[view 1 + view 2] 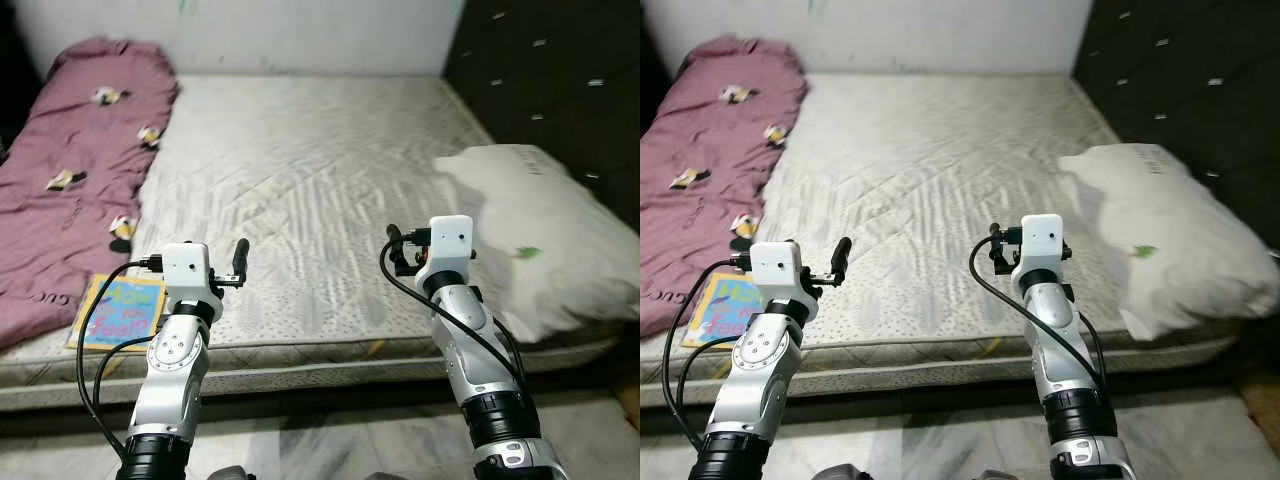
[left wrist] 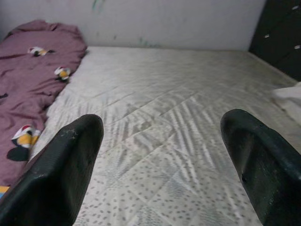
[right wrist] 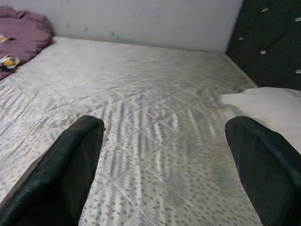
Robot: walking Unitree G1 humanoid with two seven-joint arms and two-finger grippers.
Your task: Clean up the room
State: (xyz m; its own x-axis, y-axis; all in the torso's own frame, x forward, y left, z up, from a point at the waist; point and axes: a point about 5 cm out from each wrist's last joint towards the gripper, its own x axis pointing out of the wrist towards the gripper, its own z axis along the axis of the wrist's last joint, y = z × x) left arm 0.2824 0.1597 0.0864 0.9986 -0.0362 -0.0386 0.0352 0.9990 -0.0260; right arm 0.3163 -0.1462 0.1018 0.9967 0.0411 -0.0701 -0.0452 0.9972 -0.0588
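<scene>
I'm standing at the foot of the mattress with both arms raised, nothing picked up yet, so I judge this the approach step. My left pincer is spread wide and empty; my right pincer is wide and empty too. The picture book lies on the mattress edge at nine o'clock from the left pincer, beside the purple blanket. The white pillow sits at three o'clock. Next, I'd swing left and down onto the book.
</scene>
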